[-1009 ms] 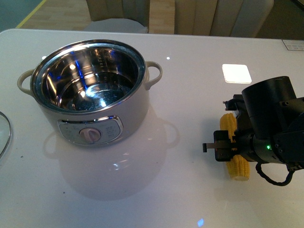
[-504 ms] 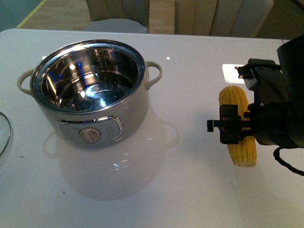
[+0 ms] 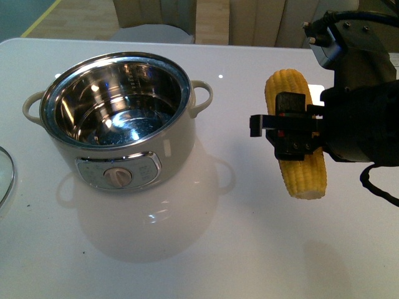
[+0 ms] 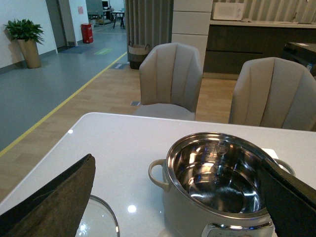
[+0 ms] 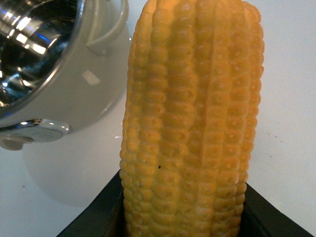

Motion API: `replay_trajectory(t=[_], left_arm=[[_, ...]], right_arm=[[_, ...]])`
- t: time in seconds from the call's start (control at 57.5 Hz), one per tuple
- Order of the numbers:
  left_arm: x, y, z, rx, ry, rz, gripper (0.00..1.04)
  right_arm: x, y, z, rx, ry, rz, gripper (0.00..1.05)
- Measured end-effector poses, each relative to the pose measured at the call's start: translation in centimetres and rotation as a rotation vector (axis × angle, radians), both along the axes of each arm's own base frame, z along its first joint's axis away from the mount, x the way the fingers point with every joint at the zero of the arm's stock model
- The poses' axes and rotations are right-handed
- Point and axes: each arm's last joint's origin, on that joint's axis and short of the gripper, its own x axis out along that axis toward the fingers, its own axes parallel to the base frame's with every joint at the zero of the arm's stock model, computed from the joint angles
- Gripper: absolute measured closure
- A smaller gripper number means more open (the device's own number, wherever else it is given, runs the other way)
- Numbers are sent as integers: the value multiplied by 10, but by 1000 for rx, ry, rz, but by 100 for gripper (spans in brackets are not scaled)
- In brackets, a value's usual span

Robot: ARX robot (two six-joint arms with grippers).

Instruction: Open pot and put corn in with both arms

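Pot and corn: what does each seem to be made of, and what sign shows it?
The pot: glossy cream shell, perhaps enamel or plastic; inside looks polished steel, mirroring lights. The corn: matte yellow kernel rows; real or plastic, unclear.

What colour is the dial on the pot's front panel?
Beige dial on the pot; clearest in the front view.

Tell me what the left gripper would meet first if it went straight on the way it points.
Unclear: in the left wrist view the pot sits ahead between the left gripper's spread fingers, nothing showing in between. The gripper is higher than the rim, but its slant is unclear, so it might pass over the rim.
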Motion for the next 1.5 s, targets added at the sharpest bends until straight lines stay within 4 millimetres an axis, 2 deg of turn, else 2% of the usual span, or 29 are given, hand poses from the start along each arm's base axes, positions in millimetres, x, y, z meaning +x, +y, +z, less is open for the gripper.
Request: replay_trajectory(t=[0.243,0.452,0.852,1.252,1.496], left_arm=[[0,0,0,0,0,0,7],[0,0,0,0,0,0,7],[0,0,0,0,0,0,7],[0,0,0,0,0,0,7],[0,0,0,0,0,0,7]], right_arm=[[17,46,41,100,-27,15,61],[32,80,51,131,-1,26,63],[59,135,51,173,65,10,63],[85,183,30,119,105,21,63],[92,208,24,68,131,45,59]])
